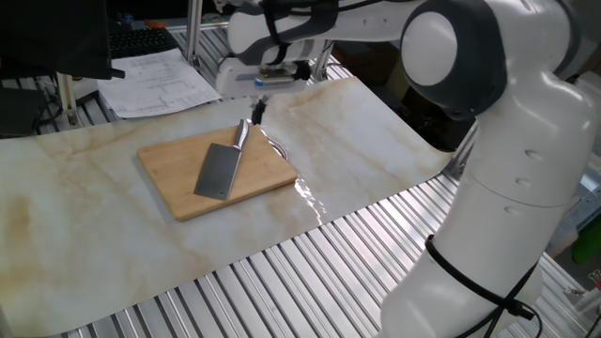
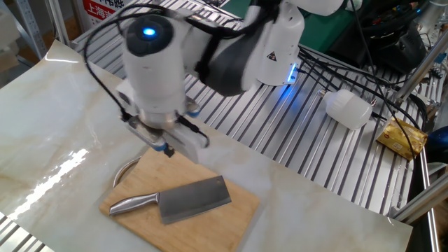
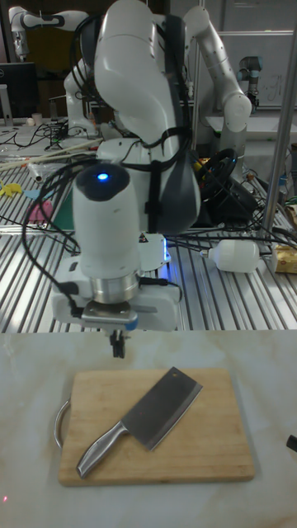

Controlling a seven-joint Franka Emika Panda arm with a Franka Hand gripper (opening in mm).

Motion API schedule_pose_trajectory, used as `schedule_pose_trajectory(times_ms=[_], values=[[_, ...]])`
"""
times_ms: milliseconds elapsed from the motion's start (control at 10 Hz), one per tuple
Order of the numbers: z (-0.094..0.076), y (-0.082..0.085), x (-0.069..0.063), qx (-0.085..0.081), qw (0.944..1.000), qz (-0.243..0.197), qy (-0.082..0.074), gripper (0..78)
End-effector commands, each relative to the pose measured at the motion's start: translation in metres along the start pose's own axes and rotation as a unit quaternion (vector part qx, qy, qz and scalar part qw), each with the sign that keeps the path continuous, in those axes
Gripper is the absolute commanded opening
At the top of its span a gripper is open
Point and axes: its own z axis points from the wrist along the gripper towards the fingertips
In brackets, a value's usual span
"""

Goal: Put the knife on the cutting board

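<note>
1. The knife is lying flat on the cutting board, blade toward the middle, handle pointing at the edge with the metal loop handle.
2. The gripper is hanging above the board's far edge, carrying nothing; fingers are reading nearly together, though I cannot tell for certain.
3. Placement is appearing complete; a straight lift clear is advised, avoiding the steel handle.
4. Blade: polished, rectangular. Board: pale bamboo, rounded corners, on a glossy marbled sheet.
</note>
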Motion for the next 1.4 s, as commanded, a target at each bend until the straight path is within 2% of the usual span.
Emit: schedule_pose_trajectory(times_ms=[100,200,300,500,600,700,800,1000,1100,1400], values=[[-0.029,0.088,0.048,-0.006,0.9997,0.023,-0.009,1.1],[-0.03,0.089,0.049,-0.005,0.9997,0.022,-0.009,1.1],[-0.037,0.095,0.058,0.001,0.9999,-0.002,-0.01,1.1],[-0.046,0.089,0.065,-0.009,0.9997,-0.021,-0.009,1.1],[-0.052,0.084,0.068,-0.005,0.9997,-0.022,-0.009,1.1],[-0.053,0.081,0.069,0.013,0.9994,-0.03,-0.01,1.1],[-0.049,0.075,0.065,0.013,0.9995,-0.029,-0.009,1.1],[-0.032,0.059,0.054,0.004,0.9993,-0.035,-0.007,1.1],[-0.03,0.056,0.05,-0.002,0.9994,-0.033,-0.006,1.1],[-0.03,0.057,0.051,-0.004,0.9995,-0.031,-0.006,1.1]])
